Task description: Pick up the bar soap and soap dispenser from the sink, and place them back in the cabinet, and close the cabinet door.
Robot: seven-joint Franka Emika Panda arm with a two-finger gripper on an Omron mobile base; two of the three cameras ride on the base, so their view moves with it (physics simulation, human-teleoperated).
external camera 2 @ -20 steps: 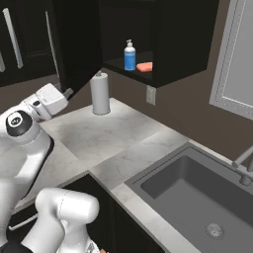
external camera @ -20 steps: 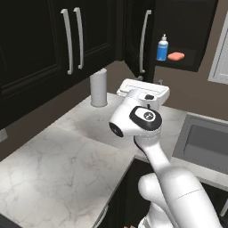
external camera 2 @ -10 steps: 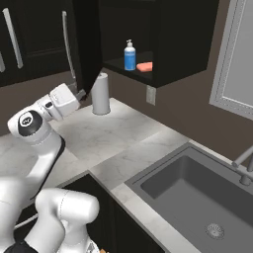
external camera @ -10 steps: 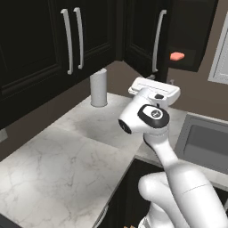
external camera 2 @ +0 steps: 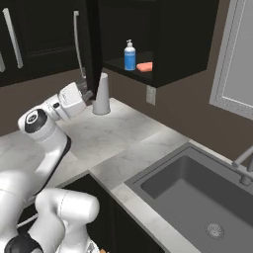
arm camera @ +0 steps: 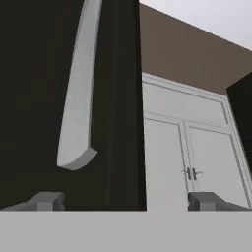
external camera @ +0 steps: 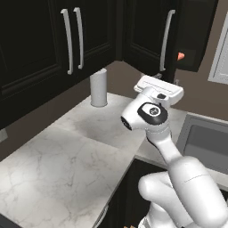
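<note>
The soap dispenser (external camera 2: pixel 129 55) is one small blue bottle with a white neck and a white pump top. It stands upright on the bottom shelf inside the cabinet (external camera 2: pixel 168 44). Just beside it, on the same shelf, lies one bar soap (external camera 2: pixel 144 66), a flat orange-red block. In the left base view only a small orange corner of the bar soap (external camera: pixel 180 56) shows past the edge of the door.

The cabinet is black-brown and hangs on the wall above the bench (external camera 2: pixel 113 136). The cabinet door (external camera: pixel 153 38) is one dark panelled door with one long silver handle (external camera: pixel 165 40). It is partly open, so that from the right side the shelf is in plain sight. To the left there are two more dark doors with two silver handles (external camera: pixel 72 39), both closed.

The hand (arm camera: pixel 125 201) is close in front of the door, with its two dark fingers (arm camera: pixel 45 201) wide apart and nothing between them. In the hand view the lower end of the handle (arm camera: pixel 76 93) is above the left finger, and I cannot tell if it touches. Behind the door edge two white panelled doors (arm camera: pixel 189 167) are visible.

One white paper roll (external camera 2: pixel 102 94) stands on the marble bench. One dark grey sink (external camera 2: pixel 197 197) with one round drain (external camera 2: pixel 215 230) is well apart to the right.
</note>
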